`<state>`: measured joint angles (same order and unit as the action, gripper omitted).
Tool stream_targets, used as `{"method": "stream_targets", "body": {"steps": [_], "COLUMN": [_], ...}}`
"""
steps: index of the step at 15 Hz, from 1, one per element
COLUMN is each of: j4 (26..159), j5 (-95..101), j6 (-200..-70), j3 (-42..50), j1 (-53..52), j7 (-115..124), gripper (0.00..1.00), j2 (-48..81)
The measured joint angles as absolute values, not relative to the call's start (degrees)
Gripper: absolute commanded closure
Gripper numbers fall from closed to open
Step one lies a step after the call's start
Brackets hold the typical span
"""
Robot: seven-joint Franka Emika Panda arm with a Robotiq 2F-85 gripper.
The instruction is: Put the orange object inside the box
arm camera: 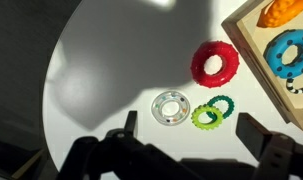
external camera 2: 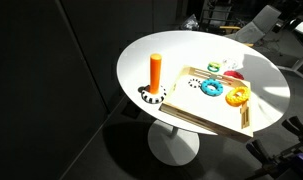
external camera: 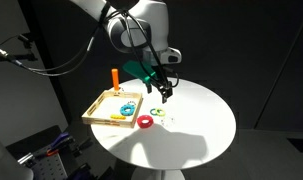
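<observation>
The shallow tan wood box lies on the round white table. In the wrist view its corner holds an orange knobbly ring and a blue ring. Both rings also show in an exterior view, orange and blue. An orange upright cylinder stands on a black-and-white ring outside the box, also seen in an exterior view. My gripper is open and empty, hovering above the table beside the box.
Below the gripper lie a clear ring, two linked green toothed rings and a red ring, all on the table outside the box. The table edge curves past at the left of the wrist view.
</observation>
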<state>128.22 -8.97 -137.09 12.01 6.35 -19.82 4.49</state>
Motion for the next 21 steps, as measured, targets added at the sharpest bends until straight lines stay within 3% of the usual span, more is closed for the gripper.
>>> {"method": "stream_targets", "body": {"steps": [21], "j4": [129.4], "j5": [-8.9], "j6": [-155.5], "j3": [3.7], "j1": [7.0], "j7": [-19.7], "gripper": [0.0], "j2": [23.1]}}
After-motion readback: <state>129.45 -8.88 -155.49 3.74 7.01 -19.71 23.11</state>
